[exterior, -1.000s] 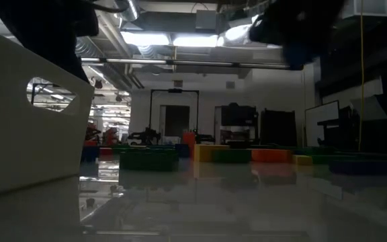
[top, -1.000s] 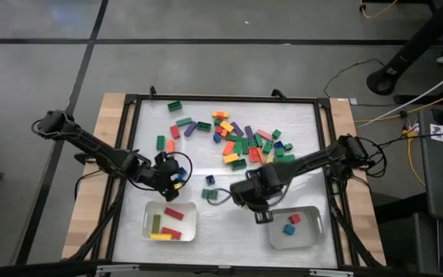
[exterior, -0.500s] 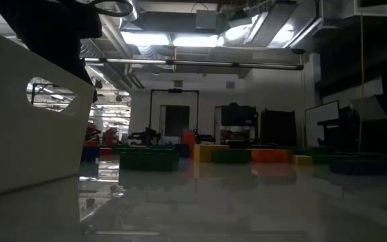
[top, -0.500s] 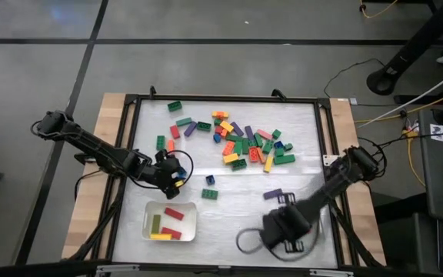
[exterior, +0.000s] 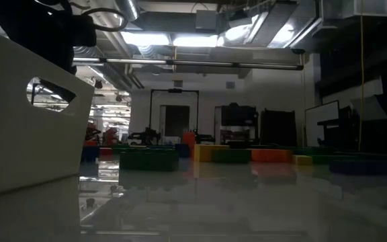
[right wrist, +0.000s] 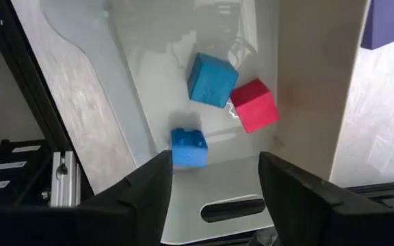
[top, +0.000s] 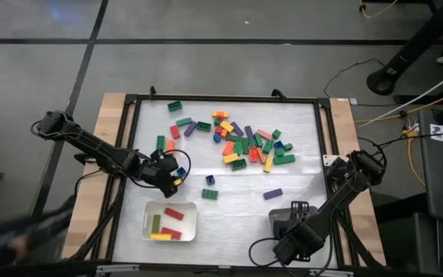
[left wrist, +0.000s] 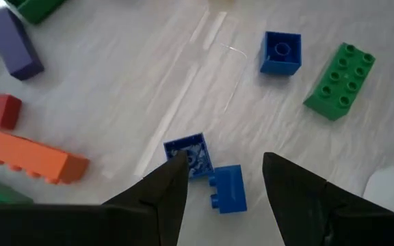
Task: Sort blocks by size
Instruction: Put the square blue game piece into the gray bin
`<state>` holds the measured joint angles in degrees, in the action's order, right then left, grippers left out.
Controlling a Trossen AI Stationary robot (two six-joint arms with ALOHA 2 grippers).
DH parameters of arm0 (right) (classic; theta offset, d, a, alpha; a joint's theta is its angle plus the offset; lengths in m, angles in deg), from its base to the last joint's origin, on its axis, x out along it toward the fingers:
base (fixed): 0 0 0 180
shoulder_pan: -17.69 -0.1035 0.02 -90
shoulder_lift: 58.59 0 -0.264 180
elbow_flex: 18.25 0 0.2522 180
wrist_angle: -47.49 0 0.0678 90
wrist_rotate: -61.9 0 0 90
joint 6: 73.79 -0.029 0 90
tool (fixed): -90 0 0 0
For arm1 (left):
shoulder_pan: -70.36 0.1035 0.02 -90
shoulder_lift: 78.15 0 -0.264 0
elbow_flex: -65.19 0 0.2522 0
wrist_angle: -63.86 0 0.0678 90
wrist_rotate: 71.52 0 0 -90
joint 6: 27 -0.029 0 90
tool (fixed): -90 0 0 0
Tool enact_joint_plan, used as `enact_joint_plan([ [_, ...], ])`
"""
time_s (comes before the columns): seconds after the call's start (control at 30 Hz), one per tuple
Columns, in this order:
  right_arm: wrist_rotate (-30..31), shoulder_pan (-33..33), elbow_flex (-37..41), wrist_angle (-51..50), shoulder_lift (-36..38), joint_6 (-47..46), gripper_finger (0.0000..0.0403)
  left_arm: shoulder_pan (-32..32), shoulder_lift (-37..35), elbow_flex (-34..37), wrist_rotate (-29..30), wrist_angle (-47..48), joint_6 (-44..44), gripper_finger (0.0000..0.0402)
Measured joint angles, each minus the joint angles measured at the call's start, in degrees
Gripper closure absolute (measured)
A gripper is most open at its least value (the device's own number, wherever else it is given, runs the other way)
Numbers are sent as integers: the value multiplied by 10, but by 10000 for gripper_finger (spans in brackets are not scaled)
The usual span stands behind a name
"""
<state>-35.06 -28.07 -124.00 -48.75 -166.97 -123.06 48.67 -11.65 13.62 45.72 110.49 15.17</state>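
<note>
Right gripper (right wrist: 211, 198) part open, empty, over small-block tray (right wrist: 142, 82); blue block (right wrist: 188, 147) just below, dropped there. Left gripper (left wrist: 221, 184) part open above small blue block (left wrist: 228, 188).

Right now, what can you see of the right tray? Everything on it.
The right tray is a pale, glossy plastic bin with rounded corners and a slot handle cut in one end wall. It sits flat at the table's near right, mostly hidden under the right gripper in the high view. Inside lie three short blocks: a light blue cube touching a red cube, and a darker blue studded block apart from them. The open fingers hang above it, holding nothing.
</note>
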Motion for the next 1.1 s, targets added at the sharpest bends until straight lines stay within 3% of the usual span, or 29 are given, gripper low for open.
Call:
enact_joint_plan([
  [0.23,60,0,0,4,0,2,185,0,9,0,0,-1,0,227],
  [0.43,98,0,0,6,0,2,185,0,63,0,-18,-8,1,227],
  [1.1,147,9,0,19,0,5,184,-1,162,0,-42,-23,-1,231],
])
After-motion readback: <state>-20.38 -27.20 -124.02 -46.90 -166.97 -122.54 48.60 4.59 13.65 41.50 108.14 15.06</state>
